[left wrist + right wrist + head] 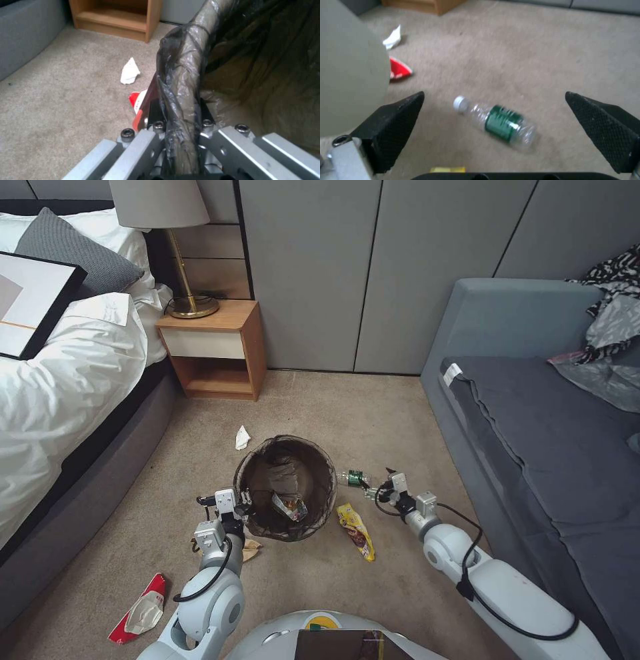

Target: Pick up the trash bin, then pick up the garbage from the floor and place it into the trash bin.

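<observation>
Wooden nightstand [213,350] set against grey wall panels | brass lamp [180,253] placed on top | bed [60,380] seen at left | grey sofa [533,420] seen at right

- A bedroom, in a home or hotel room.
- A bed [60,373] with white linen and a grey pillow [73,260] on the left.
- A wooden nightstand [217,350] carrying a brass lamp [180,247].
- A grey sofa [533,433] on the right.
- Beige carpet [373,420], grey panelled wall [373,273].
</observation>
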`<state>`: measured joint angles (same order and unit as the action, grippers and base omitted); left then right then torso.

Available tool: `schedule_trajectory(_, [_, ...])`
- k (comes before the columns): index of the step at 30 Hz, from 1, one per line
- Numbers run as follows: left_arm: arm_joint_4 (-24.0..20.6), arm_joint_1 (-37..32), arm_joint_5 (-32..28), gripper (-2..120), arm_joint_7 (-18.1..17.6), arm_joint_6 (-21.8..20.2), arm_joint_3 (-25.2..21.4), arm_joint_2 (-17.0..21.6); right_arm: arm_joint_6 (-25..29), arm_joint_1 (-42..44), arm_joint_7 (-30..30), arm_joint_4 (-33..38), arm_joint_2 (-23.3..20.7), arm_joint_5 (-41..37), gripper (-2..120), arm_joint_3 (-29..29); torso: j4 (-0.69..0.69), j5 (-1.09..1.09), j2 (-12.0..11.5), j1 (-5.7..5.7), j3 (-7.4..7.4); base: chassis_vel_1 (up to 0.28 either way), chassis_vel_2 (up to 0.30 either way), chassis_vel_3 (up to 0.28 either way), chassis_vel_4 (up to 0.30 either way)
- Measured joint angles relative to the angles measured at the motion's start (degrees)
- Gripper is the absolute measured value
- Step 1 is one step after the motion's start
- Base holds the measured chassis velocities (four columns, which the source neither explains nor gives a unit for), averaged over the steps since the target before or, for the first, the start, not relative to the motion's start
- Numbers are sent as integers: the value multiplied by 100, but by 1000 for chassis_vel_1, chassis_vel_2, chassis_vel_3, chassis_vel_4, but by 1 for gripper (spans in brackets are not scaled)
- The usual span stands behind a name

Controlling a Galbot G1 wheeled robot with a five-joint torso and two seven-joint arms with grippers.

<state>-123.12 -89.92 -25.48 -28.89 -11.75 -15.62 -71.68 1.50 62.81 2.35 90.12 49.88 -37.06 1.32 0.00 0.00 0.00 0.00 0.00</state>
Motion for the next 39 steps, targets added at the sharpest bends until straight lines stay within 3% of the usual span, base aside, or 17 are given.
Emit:
schedule_trajectory(17, [18,25,-19,2,-2,0,-47,-47,63,-506,-382,-1152,321,138,100,904,-1,0,0,0,0,0,0,0,0])
schedule_trajectory(19, [25,41,-18,2,-3,-1,-49,-65,111,-631,-474,-1546,443,250,100,1092,0,0,0,0,0,0,0,0,0])
schedule_trajectory(39, [55,84,-14,2,-16,-6,-38,-112,214,-703,-651,-2495,916,605,100,1218,0,0,0,0,0,0,0,0,0])
